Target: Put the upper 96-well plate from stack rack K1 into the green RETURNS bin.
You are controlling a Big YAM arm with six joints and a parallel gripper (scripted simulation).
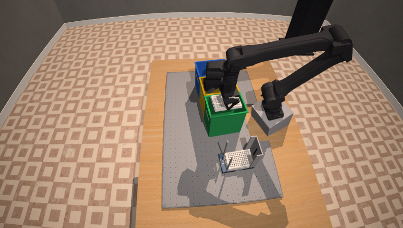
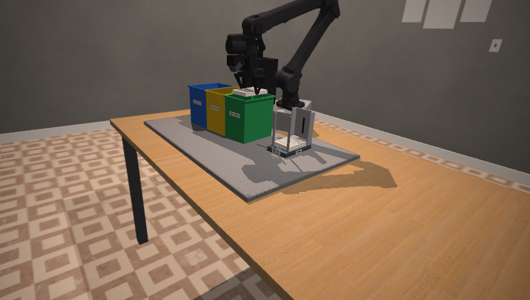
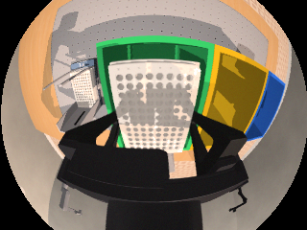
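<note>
Table: wood top, grey peg mat laid on it. My arm comes off a grey block at the mat's edge, elbow high, forearm reaching back over the bins, wrist pointing down. 3 bins in a row on the mat, touching side to side, all upright: blue farthest from the rack, yellow mid, green nearest the rack. White label on each front, text too small to read. Rack stands near the green bin, apart from it: grey back panel w/ slot, thin posts in front. Lower plate sits flat at the rack's bottom, on its dark base. Upper plate, white, wells up, is in my gripper, fingers clamped on its two sides, spread wide by the plate between them. Plate is level, over the green bin's opening, at about rim height in ext view; it shows above the rim, so not fully inside. Wrist view: plate framed by green walls, yellow bin to one side.
</note>
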